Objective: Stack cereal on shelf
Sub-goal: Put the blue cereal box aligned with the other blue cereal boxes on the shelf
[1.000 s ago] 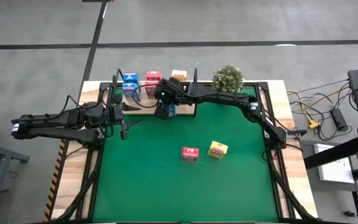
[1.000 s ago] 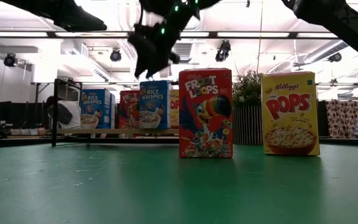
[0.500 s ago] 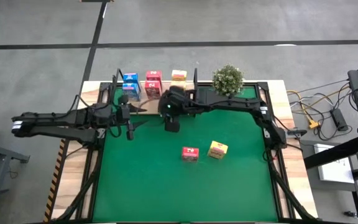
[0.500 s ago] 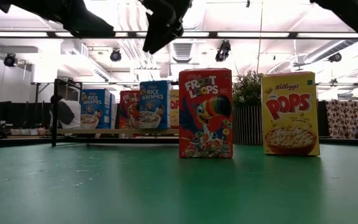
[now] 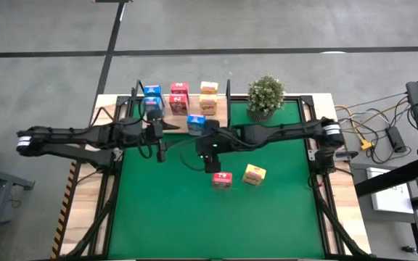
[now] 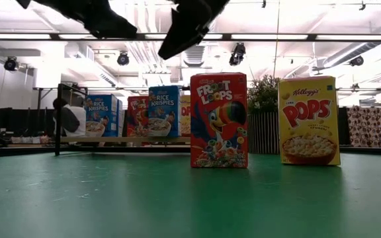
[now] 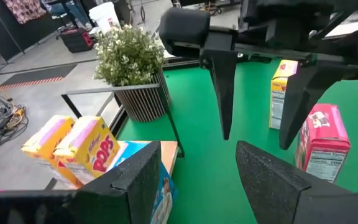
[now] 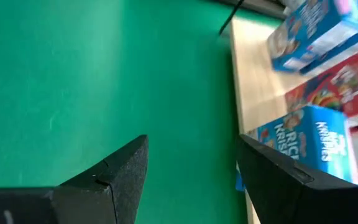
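Right gripper, fingers spread and empty, hangs mid-frame just above the red box and yellow box on the mat, having swung down from the shelf at upper centre, where a blue box now stands. Next step, I judge: pull back up toward the shelf. Left gripper, also spread, has crept rightward.

Cereal boxes stood on the shelf at the table's far edge. Potted plant stood right of it. Two boxes sat side by side mid-mat.
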Robot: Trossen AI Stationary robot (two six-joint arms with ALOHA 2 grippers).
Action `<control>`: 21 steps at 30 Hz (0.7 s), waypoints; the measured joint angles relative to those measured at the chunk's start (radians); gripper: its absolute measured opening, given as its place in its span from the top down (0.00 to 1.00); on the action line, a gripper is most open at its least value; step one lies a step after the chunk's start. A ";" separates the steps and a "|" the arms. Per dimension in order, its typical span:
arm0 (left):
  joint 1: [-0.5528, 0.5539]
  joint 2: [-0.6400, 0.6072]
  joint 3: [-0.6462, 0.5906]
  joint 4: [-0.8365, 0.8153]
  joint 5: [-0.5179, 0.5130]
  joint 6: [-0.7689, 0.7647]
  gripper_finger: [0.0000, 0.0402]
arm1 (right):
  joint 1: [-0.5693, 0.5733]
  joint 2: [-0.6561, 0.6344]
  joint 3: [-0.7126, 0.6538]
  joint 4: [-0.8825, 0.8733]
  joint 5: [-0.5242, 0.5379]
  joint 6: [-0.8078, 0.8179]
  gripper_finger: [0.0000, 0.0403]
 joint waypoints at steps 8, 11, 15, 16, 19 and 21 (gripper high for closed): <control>0.000 0.082 0.101 -0.091 -0.001 -0.017 0.52 | -0.003 -0.180 -0.349 0.472 -0.004 -0.124 0.43; 0.000 0.115 0.160 -0.186 -0.001 -0.070 0.52 | -0.007 -0.234 -0.445 0.624 -0.007 -0.177 0.43; 0.000 0.168 0.239 -0.319 0.000 -0.100 0.52 | -0.030 -0.301 -0.546 0.756 -0.090 -0.192 0.43; 0.000 0.179 0.255 -0.347 0.000 -0.100 0.52 | -0.038 -0.316 -0.570 0.795 -0.121 -0.192 0.43; 0.003 0.212 0.303 -0.386 -0.001 -0.086 0.52 | -0.060 -0.353 -0.647 0.887 -0.189 -0.192 0.43; 0.008 0.231 0.324 -0.424 -0.003 -0.074 0.52 | -0.075 -0.367 -0.692 0.947 -0.214 -0.193 0.43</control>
